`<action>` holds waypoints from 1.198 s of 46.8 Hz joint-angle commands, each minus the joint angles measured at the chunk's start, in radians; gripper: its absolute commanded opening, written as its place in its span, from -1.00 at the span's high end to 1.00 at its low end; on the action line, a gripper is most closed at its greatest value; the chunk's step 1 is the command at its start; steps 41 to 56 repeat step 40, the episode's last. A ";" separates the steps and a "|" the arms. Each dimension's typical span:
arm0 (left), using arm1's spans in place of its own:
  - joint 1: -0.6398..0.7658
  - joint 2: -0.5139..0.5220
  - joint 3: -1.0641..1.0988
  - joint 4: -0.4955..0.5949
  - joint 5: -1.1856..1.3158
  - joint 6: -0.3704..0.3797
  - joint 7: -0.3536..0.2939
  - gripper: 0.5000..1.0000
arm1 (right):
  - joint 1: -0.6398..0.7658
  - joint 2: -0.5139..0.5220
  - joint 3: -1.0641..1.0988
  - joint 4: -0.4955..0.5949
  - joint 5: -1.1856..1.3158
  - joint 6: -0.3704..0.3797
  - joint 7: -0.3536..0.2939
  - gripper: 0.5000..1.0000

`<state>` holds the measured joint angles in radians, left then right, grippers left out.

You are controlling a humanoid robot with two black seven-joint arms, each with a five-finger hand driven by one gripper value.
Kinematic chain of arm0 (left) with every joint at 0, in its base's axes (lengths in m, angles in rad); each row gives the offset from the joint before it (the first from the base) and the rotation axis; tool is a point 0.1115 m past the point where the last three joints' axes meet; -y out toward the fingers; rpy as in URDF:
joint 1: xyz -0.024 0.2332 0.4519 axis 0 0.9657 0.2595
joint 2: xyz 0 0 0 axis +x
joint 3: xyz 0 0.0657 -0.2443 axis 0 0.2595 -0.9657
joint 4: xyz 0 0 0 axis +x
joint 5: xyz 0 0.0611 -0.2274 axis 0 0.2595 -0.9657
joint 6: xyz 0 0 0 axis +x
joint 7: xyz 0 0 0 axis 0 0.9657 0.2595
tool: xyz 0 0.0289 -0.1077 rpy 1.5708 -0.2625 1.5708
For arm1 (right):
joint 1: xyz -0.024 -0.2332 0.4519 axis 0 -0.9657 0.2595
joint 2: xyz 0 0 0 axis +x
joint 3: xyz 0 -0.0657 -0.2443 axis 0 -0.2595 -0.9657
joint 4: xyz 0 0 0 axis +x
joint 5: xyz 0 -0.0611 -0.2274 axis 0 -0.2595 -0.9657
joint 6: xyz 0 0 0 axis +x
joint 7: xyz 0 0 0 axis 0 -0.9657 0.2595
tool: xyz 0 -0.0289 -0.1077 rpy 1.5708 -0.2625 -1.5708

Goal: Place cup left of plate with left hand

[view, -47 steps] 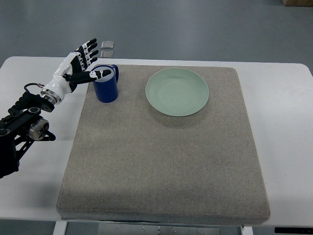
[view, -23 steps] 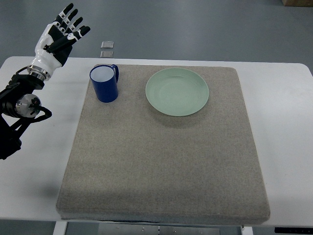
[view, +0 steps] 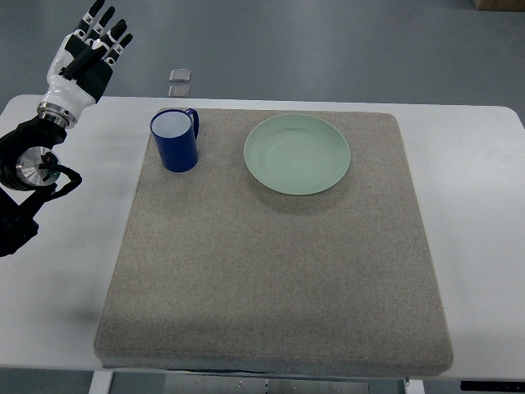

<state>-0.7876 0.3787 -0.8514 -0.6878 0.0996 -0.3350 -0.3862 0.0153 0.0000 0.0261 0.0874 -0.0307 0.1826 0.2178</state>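
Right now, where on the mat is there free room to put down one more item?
The whole near part of the grey mat, below the blue cup and the green plate, is bare. A strip right of the plate is free too. Only the gap between cup and plate is tight. The left hand is off the mat.

White table (view: 476,156) on grey floor (view: 328,49) (evenly lit).

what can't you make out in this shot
- Right hand: outside the top view entirely.
- Left arm: its lower part is cut off by the picture's left edge; the left hand itself shows, fingers spread, empty.
- Two small grey squares beyond the table: too small to identify.
- Brown object, top right corner: cropped.
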 commanded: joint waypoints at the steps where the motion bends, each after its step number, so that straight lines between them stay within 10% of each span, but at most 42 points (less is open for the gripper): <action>1: -0.002 -0.015 0.002 0.025 0.002 -0.007 0.000 -1.00 | 0.000 0.000 0.000 0.000 0.000 0.000 0.000 -0.73; 56: -0.030 -0.026 0.000 0.036 0.002 -0.006 -0.002 -1.00 | 0.006 0.000 0.000 0.072 -0.003 0.024 -0.009 -0.73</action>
